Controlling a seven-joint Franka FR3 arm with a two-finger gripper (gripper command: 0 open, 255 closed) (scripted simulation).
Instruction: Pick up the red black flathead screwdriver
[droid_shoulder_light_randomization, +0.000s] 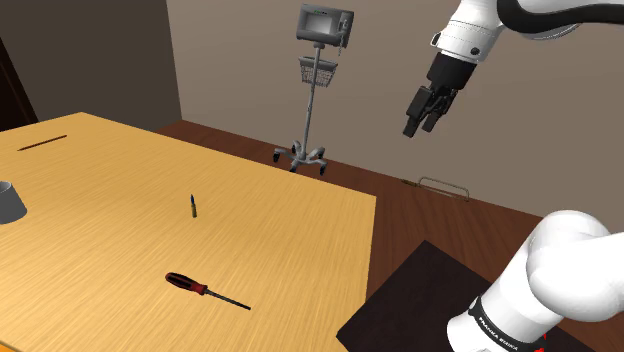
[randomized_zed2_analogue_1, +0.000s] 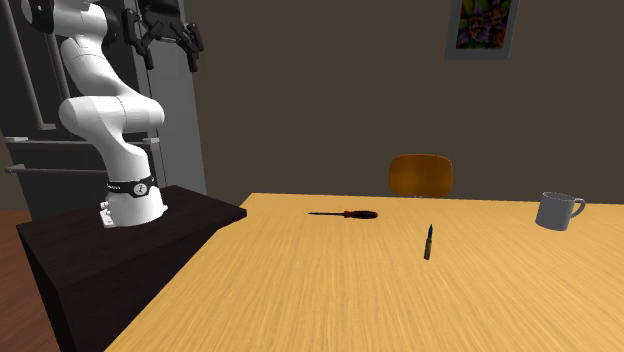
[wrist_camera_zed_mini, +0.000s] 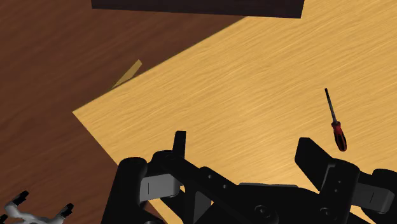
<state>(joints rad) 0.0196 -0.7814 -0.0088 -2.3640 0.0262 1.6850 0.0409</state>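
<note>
The screwdriver (droid_shoulder_light_randomization: 205, 290) has a red and black handle and a thin dark shaft, and it lies flat near the front of the light wooden table (droid_shoulder_light_randomization: 300, 230). In the second exterior view the screwdriver (randomized_zed2_analogue_1: 345, 213) rests near the table's (randomized_zed2_analogue_1: 330, 290) far edge. My black gripper (droid_shoulder_light_randomization: 420, 130) hangs high in the air, off the table past its corner and far from the tool. In the wrist view the gripper (wrist_camera_zed_mini: 244, 141) is open with nothing between its fingers, and the screwdriver (wrist_camera_zed_mini: 337, 127) lies off to one side on the table (wrist_camera_zed_mini: 242, 83).
A small dark upright piece (droid_shoulder_light_randomization: 193, 206) stands mid-table. A grey mug (droid_shoulder_light_randomization: 8, 200) sits at the shoulder view's left edge, and a thin dark stick (droid_shoulder_light_randomization: 42, 142) lies at the far corner. A wheeled monitor stand (droid_shoulder_light_randomization: 318, 80) is on the floor behind. An orange chair (randomized_zed2_analogue_1: 420, 175) sits behind the table.
</note>
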